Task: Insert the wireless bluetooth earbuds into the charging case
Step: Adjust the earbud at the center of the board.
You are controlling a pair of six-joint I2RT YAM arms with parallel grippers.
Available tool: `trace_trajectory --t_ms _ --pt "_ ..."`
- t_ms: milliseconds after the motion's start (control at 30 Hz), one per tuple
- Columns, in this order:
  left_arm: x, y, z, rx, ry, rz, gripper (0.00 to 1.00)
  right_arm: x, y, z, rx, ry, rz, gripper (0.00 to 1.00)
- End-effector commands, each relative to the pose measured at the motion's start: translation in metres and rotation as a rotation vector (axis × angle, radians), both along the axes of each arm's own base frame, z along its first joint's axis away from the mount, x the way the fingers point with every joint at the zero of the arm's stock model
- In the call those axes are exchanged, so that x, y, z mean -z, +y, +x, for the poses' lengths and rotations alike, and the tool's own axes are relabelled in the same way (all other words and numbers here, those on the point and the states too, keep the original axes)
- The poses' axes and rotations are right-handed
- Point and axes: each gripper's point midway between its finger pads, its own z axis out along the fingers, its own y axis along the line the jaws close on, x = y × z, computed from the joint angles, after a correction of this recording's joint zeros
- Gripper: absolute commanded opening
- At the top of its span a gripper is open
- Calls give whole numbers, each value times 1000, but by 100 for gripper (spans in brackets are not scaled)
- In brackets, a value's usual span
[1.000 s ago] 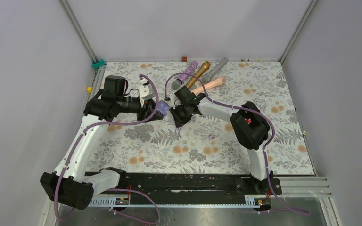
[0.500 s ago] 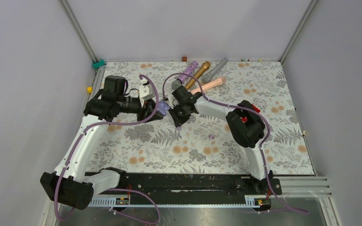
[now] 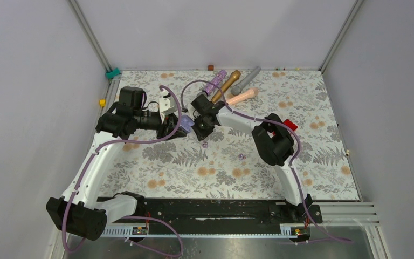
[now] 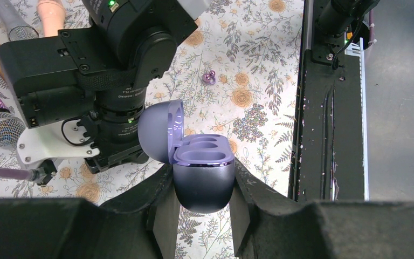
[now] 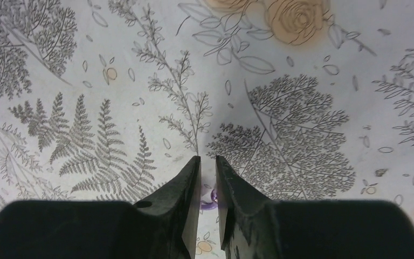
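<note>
We see the left gripper (image 4: 202,174) clamped on the purple charging case (image 4: 204,190), a finger on each side. It holds the case upright above the floral table cover (image 3: 221,178), with the lid (image 4: 159,132) swung open and two sockets facing up. Just beside it, the right gripper (image 5: 207,162) points down at the cover, fingers almost together with a thin slit between them. A purple earbud (image 5: 211,197) shows in that slit; we cannot tell whether the fingers pinch it or it lies beneath. A second purple earbud (image 3: 241,156) lies loose on the cover, apart from the case and nearer the arm bases. Four microphones (image 3: 227,83) lie fanned at the far edge.
</note>
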Motion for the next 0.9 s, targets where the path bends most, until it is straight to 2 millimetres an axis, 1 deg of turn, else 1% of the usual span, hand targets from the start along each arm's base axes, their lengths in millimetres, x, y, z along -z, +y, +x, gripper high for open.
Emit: trace_trajectory --t_ms 0,67,100,167,233,267,333,433,467,567,633,733,867 --pt "-10 0 4 7 -65 -18 0 -13 6 15 -14 -68 -27 24" --pt "-10 0 4 6 -65 -17 0 -17 8 21 -23 -84 -36 25" --pt "-10 0 4 6 -65 -18 0 -22 9 23 -33 -92 -35 25" --pt "-10 1 4 2 -70 -16 0 -36 12 22 -76 -106 -11 27" --pt "-10 1 3 1 -74 -14 0 -50 13 17 -153 -140 24 30" --pt "-11 1 3 0 -76 -15 0 -56 10 14 -192 -162 33 32" --pt "-11 1 3 4 -78 -16 0 -63 -1 8 -281 -228 26 36" --pt "-10 1 4 4 -72 -15 0 -67 -19 -2 -430 -334 8 42" --pt "-10 1 4 3 -72 -15 0 -71 -25 -4 -470 -383 8 45" --pt "-10 1 4 2 -72 -14 0 -67 -41 -9 -578 -493 -18 48" --pt "-10 1 4 1 -76 -13 0 -59 -49 -16 -665 -541 -33 51" --pt "-9 1 4 1 -73 -12 0 -48 -52 -28 -799 -620 -4 52" --pt "-9 1 5 -3 -75 -9 0 -26 -53 -47 -966 -706 39 49"
